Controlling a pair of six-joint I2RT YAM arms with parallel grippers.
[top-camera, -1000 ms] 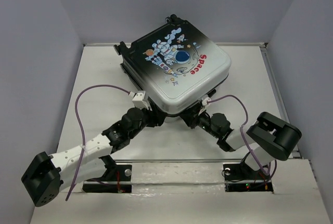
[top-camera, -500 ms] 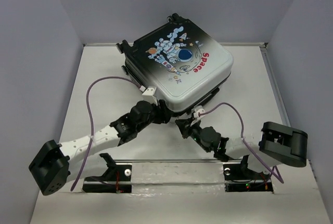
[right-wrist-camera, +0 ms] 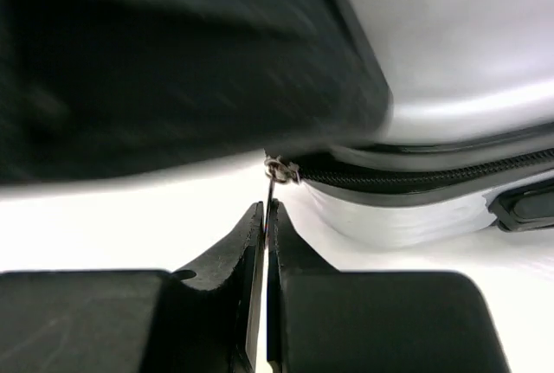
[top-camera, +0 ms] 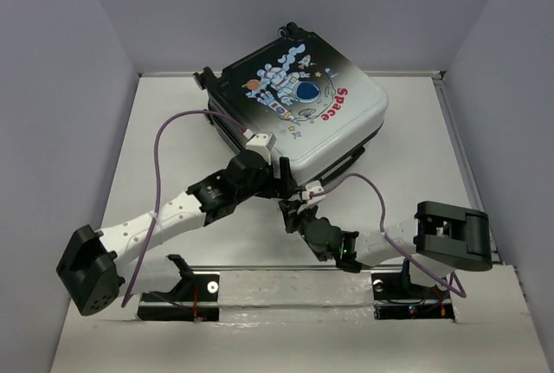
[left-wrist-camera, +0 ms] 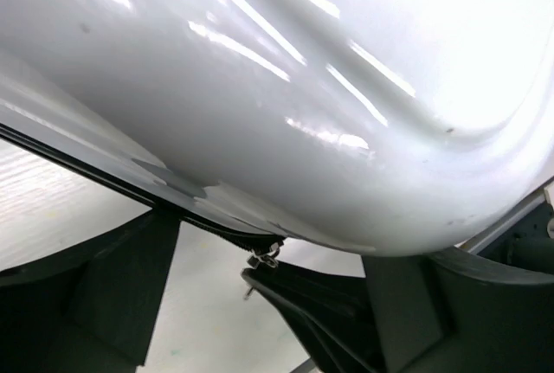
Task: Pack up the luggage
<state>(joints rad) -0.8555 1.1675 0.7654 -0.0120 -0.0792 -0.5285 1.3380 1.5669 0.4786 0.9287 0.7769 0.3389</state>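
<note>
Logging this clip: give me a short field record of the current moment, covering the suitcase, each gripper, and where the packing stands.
object: luggage, astronaut print up, lying flat on the table
lid: down on the base
left gripper: open, fingers spread at the white near corner of the shell
right gripper: shut on the zipper pull, low at the same corner
zipper: teeth meshed on the stretch right of the slider in the right wrist view; the rest is hidden
stage: zipping, judged from the grip on the pull
contents: not visible

The left arm [top-camera: 164, 217] and right arm [top-camera: 389, 241] share white links [top-camera: 130, 236], black joints [top-camera: 450, 234], looping purple cables [top-camera: 158, 184].
</note>
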